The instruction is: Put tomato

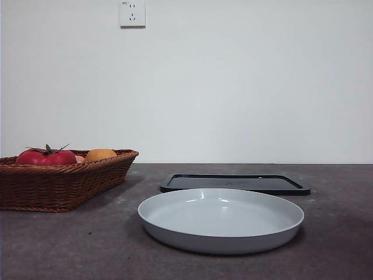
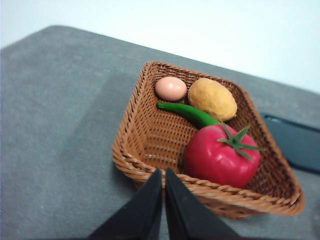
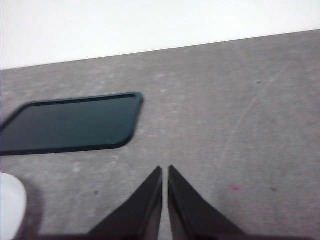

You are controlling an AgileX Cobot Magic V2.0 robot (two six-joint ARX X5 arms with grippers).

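The glossy red tomato (image 2: pixel 220 156) with a green spiky stem lies in a brown wicker basket (image 2: pixel 135 145); in the front view the tomato (image 1: pixel 45 156) peeks over the basket (image 1: pixel 58 186) rim at the left. My left gripper (image 2: pixel 164 172) hangs above the basket's near rim, shut and holding nothing. Over bare table, my right gripper (image 3: pixel 165 170) is shut and empty too. Neither arm shows in the front view.
The basket also holds an orange round fruit (image 2: pixel 212 98), a pale pink-orange egg (image 2: pixel 170 88) and a green pepper (image 2: pixel 192 114). A grey round plate (image 1: pixel 221 220) lies mid-table with a black flat tray (image 1: pixel 235 183) behind it, the tray (image 3: pixel 70 122) also in the right wrist view.
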